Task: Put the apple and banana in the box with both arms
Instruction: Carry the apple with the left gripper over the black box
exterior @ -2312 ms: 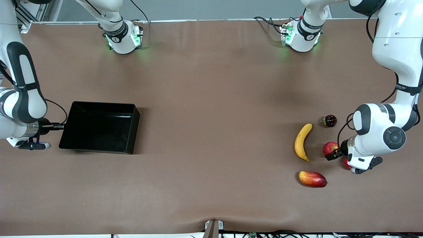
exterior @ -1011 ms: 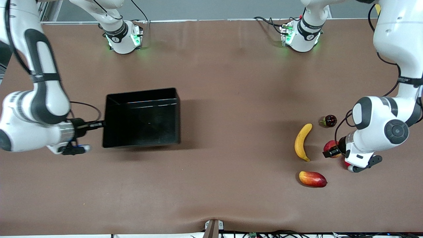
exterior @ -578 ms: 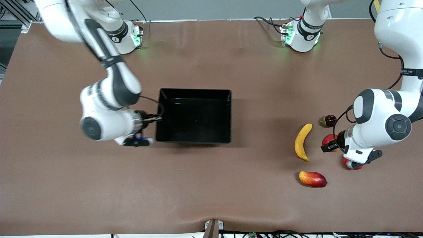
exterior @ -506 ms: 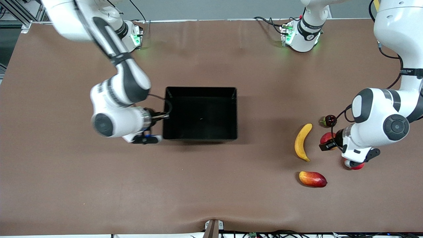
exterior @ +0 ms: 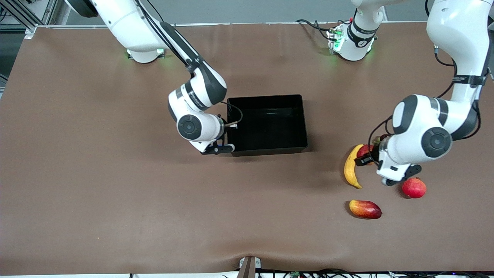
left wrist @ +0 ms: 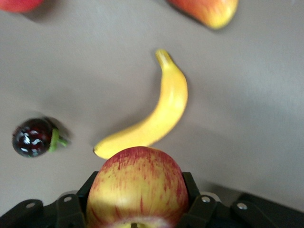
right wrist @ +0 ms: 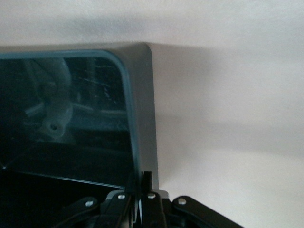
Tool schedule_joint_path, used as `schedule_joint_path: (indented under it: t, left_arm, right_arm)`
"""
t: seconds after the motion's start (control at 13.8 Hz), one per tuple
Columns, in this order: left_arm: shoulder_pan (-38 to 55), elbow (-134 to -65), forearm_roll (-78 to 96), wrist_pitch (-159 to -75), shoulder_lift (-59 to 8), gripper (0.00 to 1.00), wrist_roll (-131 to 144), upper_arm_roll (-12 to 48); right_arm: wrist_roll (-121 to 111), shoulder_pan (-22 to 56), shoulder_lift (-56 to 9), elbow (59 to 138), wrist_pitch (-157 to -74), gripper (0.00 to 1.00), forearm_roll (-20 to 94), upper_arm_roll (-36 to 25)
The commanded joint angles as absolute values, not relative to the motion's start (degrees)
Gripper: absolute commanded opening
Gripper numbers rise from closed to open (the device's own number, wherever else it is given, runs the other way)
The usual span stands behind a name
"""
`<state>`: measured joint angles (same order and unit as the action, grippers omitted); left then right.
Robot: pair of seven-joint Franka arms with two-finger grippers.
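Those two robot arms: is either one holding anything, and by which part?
Yes. The left gripper clamps the apple by its sides, above the banana. The right gripper pinches the box by its wall's rim.

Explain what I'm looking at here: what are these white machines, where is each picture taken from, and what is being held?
These are two white robot arms at a brown table. The wide picture looks down from across the table; the other two come from cameras on each arm's wrist. The right hand is shut on the wall of the black box, near mid-table. The left hand holds the apple in the air above the banana, which lies on the table. Around the banana lie a mango, nearest the front camera, a round red fruit and a small dark fruit.
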<state>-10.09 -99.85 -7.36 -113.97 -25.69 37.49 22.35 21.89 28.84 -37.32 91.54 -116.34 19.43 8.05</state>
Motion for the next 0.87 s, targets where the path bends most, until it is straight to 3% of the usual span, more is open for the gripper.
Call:
schedule_joint_path:
  t: [0.0, 0.14, 0.43, 0.65, 0.79]
  left_arm:
    - [-10.7, -110.6, -7.3, -119.9, -18.5, 0.0, 38.2, 24.4]
    - [-10.6, -113.5, -6.6, -121.8, -16.9, 0.0, 40.2, 26.9]
    - [-10.4, -114.4, -6.6, -121.8, -16.8, 0.0, 56.6, 35.9]
    - [-8.4, -114.4, -6.7, -123.5, -17.7, 0.0, 64.6, 40.0]
    - [-3.5, -114.5, -7.2, -125.8, -19.7, 0.0, 70.5, 40.0]
  right_arm:
    - [20.7, 27.2, -37.0, 90.0, -115.6, 1.0, 20.8, 7.5]
    - [20.9, 24.5, -35.1, 86.7, -109.9, 1.0, 21.1, 7.3]
    - [20.7, 15.5, -34.2, 68.0, -85.2, 1.0, 20.2, 6.9]
    - [16.5, 10.7, -33.1, 61.8, -79.5, 1.0, 13.1, 7.4]
    - [13.3, 10.4, -28.0, 59.6, -75.5, 1.0, 2.7, 7.2]
